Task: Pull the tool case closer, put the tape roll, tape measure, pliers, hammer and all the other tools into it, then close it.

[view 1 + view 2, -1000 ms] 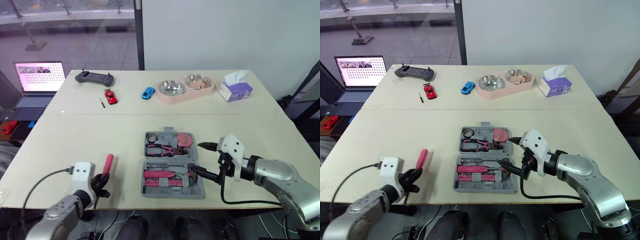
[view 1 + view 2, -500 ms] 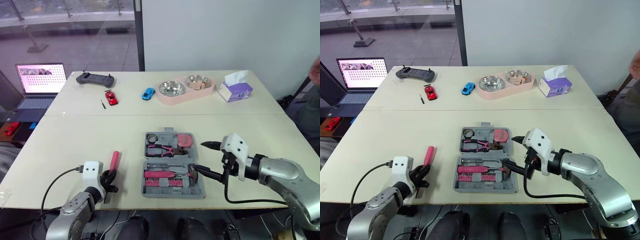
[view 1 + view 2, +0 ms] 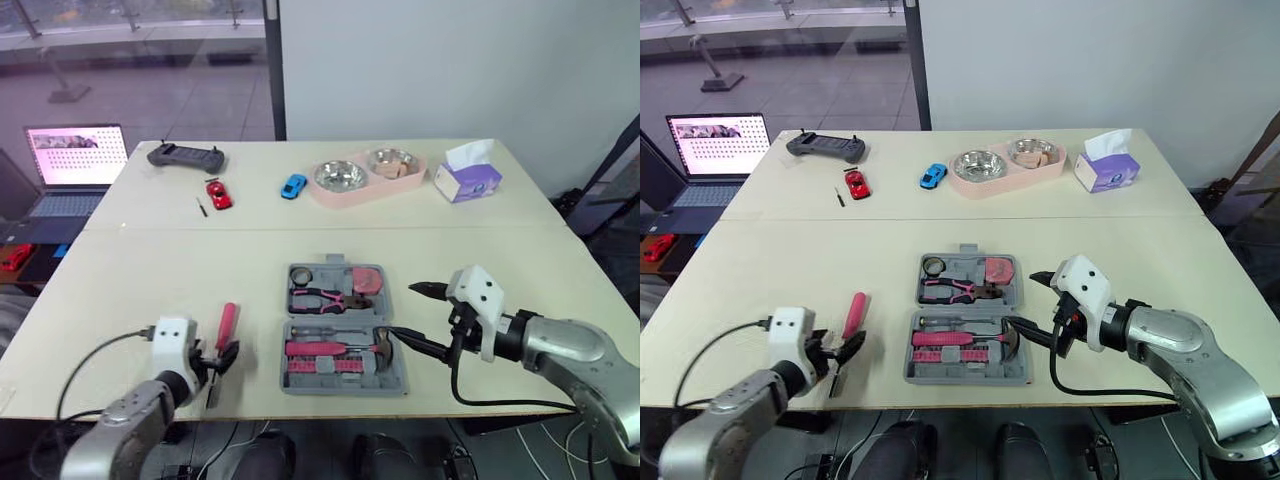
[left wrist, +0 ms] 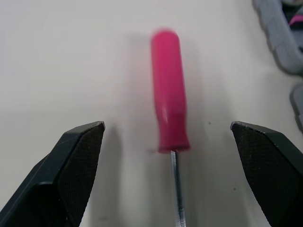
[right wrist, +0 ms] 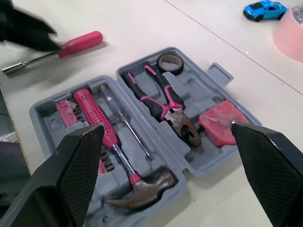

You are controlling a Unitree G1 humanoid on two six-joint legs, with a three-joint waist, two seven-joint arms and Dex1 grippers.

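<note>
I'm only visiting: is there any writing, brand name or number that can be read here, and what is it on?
No text here can be read.
Laptop screen: rows of tiny marks, too small to read.
Tissue box: any print on its purple side is too blurred to read.
Tool case: no lettering to be seen on it.

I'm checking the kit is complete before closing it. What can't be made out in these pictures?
Bit strip in the tool case: right wrist view, partly behind the right end effector; too small in the eye views.
Pink-handled driver shaft: left wrist view, cut off by the picture's edge.
Thin dark item beside the red toy car: eye views, too small to identify.
</note>
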